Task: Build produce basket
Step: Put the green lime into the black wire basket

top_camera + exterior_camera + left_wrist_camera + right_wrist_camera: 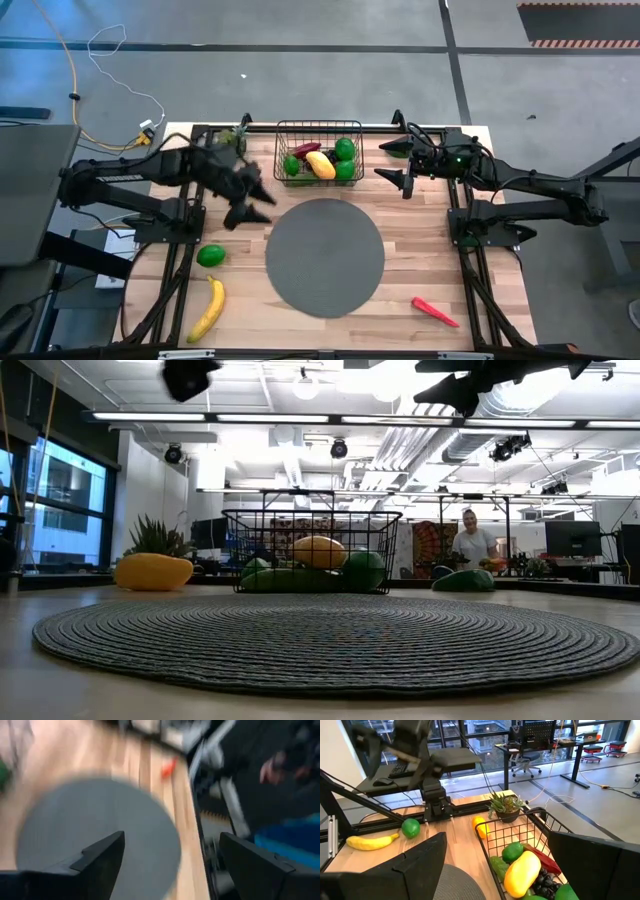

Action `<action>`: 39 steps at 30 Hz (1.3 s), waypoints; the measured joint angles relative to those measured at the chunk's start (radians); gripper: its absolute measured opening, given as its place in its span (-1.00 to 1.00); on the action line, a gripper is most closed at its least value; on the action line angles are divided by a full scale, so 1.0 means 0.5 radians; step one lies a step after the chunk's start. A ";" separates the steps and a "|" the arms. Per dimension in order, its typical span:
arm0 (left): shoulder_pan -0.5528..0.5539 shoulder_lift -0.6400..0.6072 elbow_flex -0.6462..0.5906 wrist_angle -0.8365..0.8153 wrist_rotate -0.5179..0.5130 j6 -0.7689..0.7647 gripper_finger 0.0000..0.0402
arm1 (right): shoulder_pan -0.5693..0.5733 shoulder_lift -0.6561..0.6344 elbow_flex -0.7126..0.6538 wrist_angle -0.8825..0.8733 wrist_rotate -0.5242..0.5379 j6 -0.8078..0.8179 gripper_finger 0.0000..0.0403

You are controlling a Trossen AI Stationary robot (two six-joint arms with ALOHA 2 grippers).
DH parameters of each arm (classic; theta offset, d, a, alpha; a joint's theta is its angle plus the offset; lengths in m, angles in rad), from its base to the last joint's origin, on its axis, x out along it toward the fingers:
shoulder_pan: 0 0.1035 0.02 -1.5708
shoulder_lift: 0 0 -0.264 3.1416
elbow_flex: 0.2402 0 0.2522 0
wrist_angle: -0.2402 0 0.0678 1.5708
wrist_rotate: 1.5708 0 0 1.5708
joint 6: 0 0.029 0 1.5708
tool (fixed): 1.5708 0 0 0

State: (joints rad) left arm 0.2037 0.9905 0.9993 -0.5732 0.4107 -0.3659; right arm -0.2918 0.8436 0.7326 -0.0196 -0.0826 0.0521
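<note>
1. The table (500, 290) is pale wooden planks, with a round grey woven mat (325, 257) lying flat at its middle.
2. The left arm (130, 180) reaches in from its side, bent at the elbow; the left gripper (256, 205) hangs above the table between the basket and the mat's left edge, fingers spread apart and holding nothing.
3. The right arm (540, 185) stretches level along the far edge; the right gripper (393, 162) hovers just right of the basket, fingers spread wide, empty, pointing toward the basket.
4. The basket (318, 128) is black wire mesh, rectangular, see-through, standing upright at the far middle of the table, its long axis across the table.
5. Inside the basket lie a yellow-orange oval piece (522, 870) slanted across the middle, green limes (512, 852), a dark red chilli (542, 860) and dark grapes (545, 882), all touching one another.
6. A yellow banana (208, 308) lies near the front left corner, its long axis running front to back with a slight curve.
7. A green lime (211, 256) sits just behind the banana, apart from it.
8. A red chilli (435, 311) lies at front right, slanted, well apart from the mat.
</note>
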 joint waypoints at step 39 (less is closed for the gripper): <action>-1.353 0.003 -0.766 -0.963 -0.710 -1.032 0.58 | 0.000 0.000 0.000 -0.105 0.023 0.000 0.64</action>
State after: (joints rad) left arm -0.4727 0.9919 0.6163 -1.0546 0.0555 -0.8822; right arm -0.2916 0.8436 0.7326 -0.0719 -0.0711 0.0521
